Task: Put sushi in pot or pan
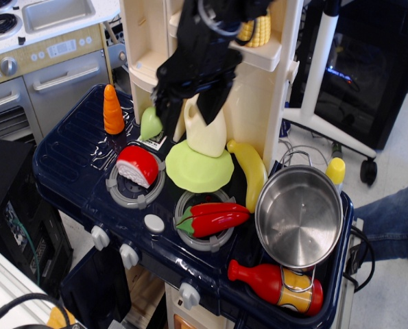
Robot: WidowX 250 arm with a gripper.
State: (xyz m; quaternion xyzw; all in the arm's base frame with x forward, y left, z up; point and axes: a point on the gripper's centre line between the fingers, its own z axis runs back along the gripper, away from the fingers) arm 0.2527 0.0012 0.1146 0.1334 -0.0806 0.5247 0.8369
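Observation:
The sushi (138, 165), a red rounded top on a white base, lies on the left grey burner of the dark blue toy stove. The shiny steel pan (299, 216) stands at the right of the stove and holds nothing. My black gripper (186, 115) hangs open above the back of the stove, in front of the cream bottle, up and to the right of the sushi and apart from it. Nothing is between its fingers.
A light-green plate (198, 168) lies behind the middle burner, with a cream bottle (210, 133) at its back. A red chili (214, 218), a banana (253, 171), a red bottle (279, 284), an orange carrot (112, 110) and a green pear (151, 123) lie around. A cream shelf unit (258, 103) rises behind.

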